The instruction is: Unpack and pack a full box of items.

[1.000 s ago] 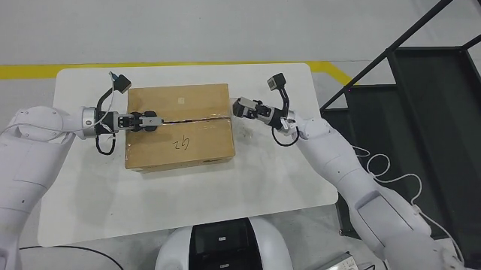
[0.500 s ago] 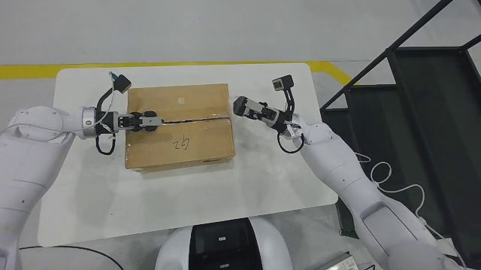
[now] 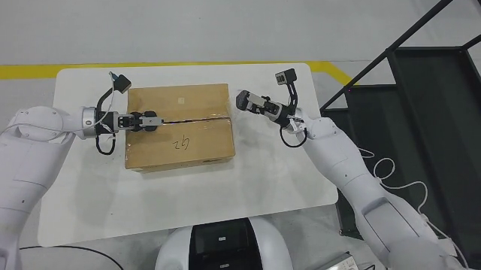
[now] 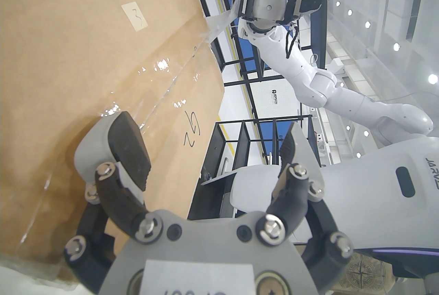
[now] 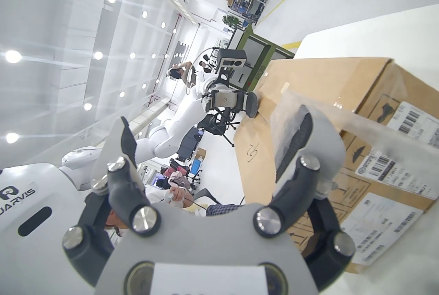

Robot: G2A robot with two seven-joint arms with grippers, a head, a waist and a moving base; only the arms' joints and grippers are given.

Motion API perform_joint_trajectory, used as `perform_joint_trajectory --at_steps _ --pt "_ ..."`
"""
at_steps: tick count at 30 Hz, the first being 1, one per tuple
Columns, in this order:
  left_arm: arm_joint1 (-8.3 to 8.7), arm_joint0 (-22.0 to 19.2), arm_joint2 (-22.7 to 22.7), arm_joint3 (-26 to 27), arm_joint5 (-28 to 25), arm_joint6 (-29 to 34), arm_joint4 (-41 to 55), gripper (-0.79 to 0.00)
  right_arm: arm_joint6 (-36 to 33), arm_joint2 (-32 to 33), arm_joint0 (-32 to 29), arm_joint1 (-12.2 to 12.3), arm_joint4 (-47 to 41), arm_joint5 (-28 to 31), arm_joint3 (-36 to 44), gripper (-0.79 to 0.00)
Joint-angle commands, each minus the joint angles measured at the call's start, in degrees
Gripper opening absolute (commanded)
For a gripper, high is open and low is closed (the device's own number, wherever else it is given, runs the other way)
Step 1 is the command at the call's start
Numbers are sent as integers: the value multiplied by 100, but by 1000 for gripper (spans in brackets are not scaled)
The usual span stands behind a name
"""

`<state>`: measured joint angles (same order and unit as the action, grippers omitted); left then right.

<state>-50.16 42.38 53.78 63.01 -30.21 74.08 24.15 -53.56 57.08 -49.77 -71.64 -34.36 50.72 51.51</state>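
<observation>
**Counter** [image 3: 285, 172], white, carrying a closed cardboard **box** [image 3: 199, 153] that lies between the two grippers.

**Left gripper** [image 3: 154, 119]: jaws apart, one finger against the lid at its own end of the centre seam, probably to steady the box.

**Right gripper** [image 3: 242, 101]: just off the opposite end, jaws apart. A strip of clear **tape** [image 5: 291, 101] clings to one finger and runs back to the seam, apparently being peeled so the flaps can open.

**Barcode labels** [image 5: 415, 125] sit on the end facing the right gripper.

**Handwritten mark** [image 3: 179, 144], ahead of the left gripper, reads perhaps "G2" or "42".

**Small sticker** [image 4: 134, 16] bears a squiggle.
</observation>
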Motion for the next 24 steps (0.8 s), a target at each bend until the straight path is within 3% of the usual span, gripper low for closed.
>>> perform_joint_trajectory --at_steps 1,2,3,5,18,24 --pt "0 0 0 0 0 0 0 0 13 38 9 10 52 13 13 -191" --pt "0 0 0 0 0 0 0 0 26 63 14 16 84 21 32 -274" --pt "0 0 0 0 0 0 0 0 46 94 19 24 131 41 50 -477" --pt "0 0 0 0 0 0 0 0 120 164 10 48 287 60 96 -767" --pt "-2 29 16 25 19 -104 18 0 584 310 -325 145 1307 -436 898 -785" --pt "72 315 442 119 -124 -491 497 0 814 299 -415 150 1667 -638 1139 -785"
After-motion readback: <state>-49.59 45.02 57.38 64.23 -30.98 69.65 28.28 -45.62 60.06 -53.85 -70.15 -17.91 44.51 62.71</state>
